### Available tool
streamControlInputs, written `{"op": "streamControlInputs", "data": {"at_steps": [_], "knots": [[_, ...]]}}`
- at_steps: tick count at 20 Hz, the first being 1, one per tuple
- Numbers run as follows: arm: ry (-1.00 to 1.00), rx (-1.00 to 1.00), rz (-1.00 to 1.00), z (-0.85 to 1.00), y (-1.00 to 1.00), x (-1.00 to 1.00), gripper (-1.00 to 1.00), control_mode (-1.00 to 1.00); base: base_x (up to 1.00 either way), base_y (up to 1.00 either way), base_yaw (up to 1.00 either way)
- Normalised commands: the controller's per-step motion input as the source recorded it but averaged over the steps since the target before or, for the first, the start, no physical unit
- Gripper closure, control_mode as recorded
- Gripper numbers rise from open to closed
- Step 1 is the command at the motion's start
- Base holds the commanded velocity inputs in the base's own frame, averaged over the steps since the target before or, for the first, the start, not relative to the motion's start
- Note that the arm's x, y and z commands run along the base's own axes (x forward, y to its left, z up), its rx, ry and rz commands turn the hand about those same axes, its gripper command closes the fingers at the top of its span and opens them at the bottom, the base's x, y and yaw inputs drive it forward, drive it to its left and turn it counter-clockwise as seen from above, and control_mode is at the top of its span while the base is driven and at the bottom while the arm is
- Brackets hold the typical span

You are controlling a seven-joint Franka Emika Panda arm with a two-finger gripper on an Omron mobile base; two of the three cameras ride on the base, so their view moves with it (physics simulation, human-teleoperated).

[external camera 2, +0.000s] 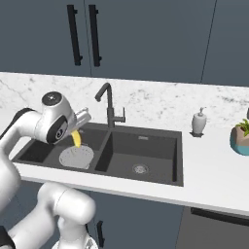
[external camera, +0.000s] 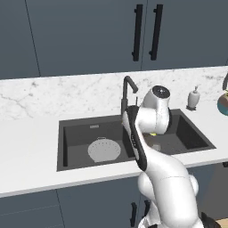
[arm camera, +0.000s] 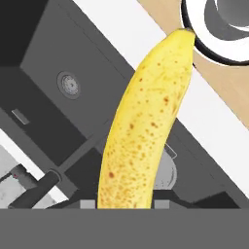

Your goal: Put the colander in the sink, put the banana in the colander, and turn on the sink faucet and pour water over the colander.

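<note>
Even, diffuse rendered light; no single source evident. Sink [external camera: 67, 133] basins darkest, soft shading inside walls near sink. No glare on counter [external camera: 26, 151] beside sink. Slight softness overall; edges undistorted; nothing defocused.

The white arm reaches in from the lower left, and its claw [external camera 2: 78, 130] hangs over the left basin of the dark double sink [external camera 2: 146, 182]. The claw is closed on the yellow banana [external camera 2: 76, 139], which points down toward the colander [external camera 2: 76, 157]. The colander sits on the floor of the left basin, just below the banana's tip. The tall dark sink faucet [external camera 2: 109, 104] stands behind the centre divider. In the right basin a round silver drain [external camera 2: 140, 169] shows. On the white table [external camera 2: 214, 180], a small white soap dispenser [external camera 2: 198, 121] stands right of the sink, with a potted plant [external camera 2: 240, 137] farther right at the edge.
</note>
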Motion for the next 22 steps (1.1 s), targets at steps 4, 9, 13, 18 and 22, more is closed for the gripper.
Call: {"op": "streamControlInputs", "data": {"at_steps": [4, 9, 13, 18, 22], "knots": [[0.02, -0.02, -0.04, -0.05, 0.88, 0.47, 1.00, -1.00, 0.00, 0.00, 0.00], [0.18, -0.02, 0.00, -0.23, 0.64, 0.55, 1.00, -1.00, 0.00, 0.00, 0.00], [0.35, -0.07, 0.00, -0.33, 0.58, 0.65, 1.00, -1.00, 0.00, 0.00, 0.00], [0.27, -0.04, 0.00, -0.49, 0.40, 0.69, 1.00, -1.00, 0.00, 0.00, 0.00], [0.22, -0.07, 0.00, -0.75, 0.33, 0.55, 1.00, -1.00, 0.00, 0.00, 0.00]]}}
